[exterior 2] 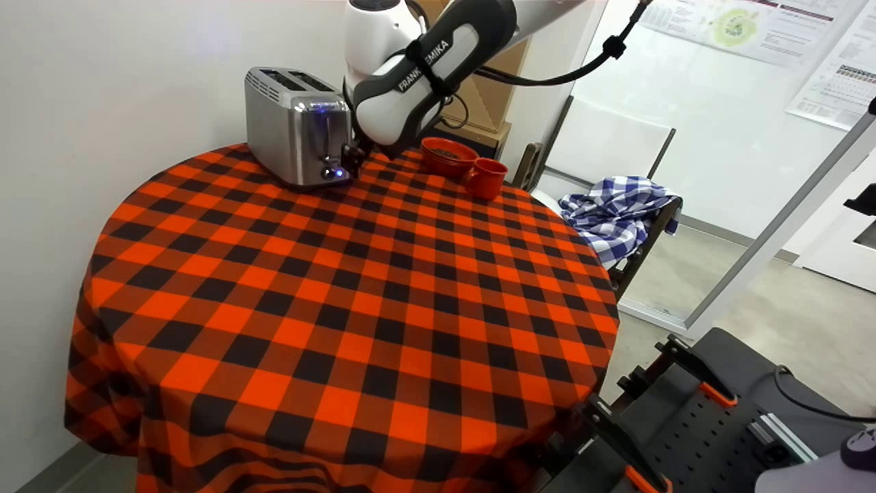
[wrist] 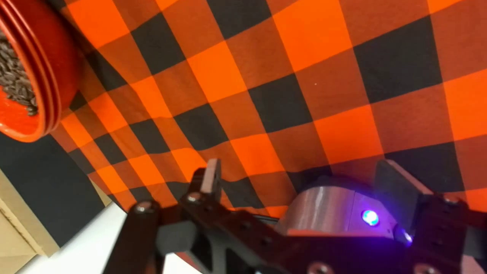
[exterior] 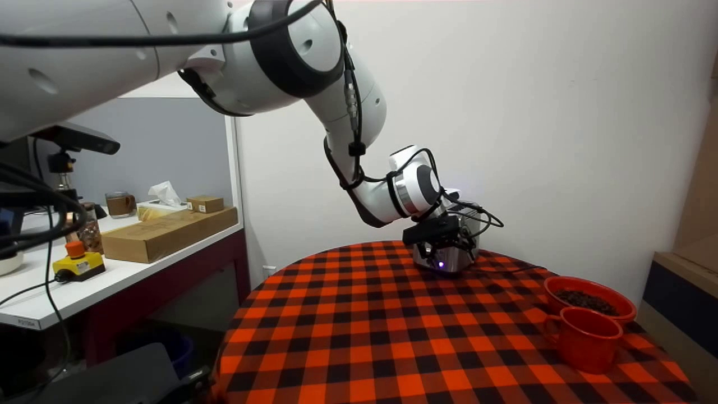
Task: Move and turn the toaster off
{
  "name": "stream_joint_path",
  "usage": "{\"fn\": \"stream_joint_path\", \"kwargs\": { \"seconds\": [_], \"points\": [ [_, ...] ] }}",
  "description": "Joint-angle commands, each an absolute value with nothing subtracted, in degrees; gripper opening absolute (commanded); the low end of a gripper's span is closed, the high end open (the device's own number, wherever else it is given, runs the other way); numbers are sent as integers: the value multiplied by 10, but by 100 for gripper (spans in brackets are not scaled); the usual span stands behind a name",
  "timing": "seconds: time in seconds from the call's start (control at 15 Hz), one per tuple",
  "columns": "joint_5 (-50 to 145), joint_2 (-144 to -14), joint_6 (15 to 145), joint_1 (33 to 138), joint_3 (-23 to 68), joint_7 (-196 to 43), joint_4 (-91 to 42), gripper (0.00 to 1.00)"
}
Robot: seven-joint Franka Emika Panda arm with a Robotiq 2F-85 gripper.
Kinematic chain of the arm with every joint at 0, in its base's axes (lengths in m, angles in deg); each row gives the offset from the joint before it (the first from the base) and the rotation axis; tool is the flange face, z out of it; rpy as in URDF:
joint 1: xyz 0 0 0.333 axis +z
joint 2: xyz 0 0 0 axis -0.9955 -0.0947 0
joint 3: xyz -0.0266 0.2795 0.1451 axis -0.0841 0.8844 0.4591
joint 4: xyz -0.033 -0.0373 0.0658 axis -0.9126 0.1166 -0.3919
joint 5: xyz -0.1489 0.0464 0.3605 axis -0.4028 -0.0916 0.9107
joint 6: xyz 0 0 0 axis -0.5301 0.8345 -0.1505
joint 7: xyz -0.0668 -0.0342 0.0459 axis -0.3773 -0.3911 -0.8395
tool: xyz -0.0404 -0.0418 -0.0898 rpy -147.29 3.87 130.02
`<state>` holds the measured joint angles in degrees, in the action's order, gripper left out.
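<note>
Silver metal meets us at 11 o'clock on the red-and-black checked tablecloth [exterior 2: 328, 301] in an exterior view: the toaster [exterior 2: 298, 130] stands upright near the wall [exterior 2: 171, 55], its 2 slots [exterior 2: 284, 80] facing up. Low on its end face we see a dark knob [exterior 2: 328, 173] and, beside it, a blue light [wrist: 370, 217], glowing at 4 o'clock in the wrist view.

White and jointed, the arm [exterior: 331, 106] reaches in from 10 o'clock in an exterior view and ends just beside the toaster. Its gripper [wrist: 299, 167] is spread wide — we see the 2 fingers [wrist: 395, 190] well apart, with a corner of the toaster showing between them. Whether either touches the metal, we cannot tell.

At 10 o'clock in the wrist view we find a red bowl [wrist: 64, 64] of brown beans [wrist: 15, 76]. In an exterior view it sits at 1 o'clock on the tablecloth, a red mug [exterior 2: 487, 179] just beside it — and between 2 and 3 o'clock a blue-and-white checked cloth [exterior 2: 616, 212] lies bunched on a chair [exterior 2: 609, 137].
</note>
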<state>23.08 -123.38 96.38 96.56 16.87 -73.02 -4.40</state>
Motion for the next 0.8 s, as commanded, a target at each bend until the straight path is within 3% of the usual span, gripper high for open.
{"fn": "stream_joint_path", "kwargs": {
  "seconds": [0.0, 0.73],
  "points": [
    [249, -1262, 969, 977, 155, -730, -7, 100],
    [247, -1308, 1013, 995, 120, -692, 35, 100]
  ]
}}
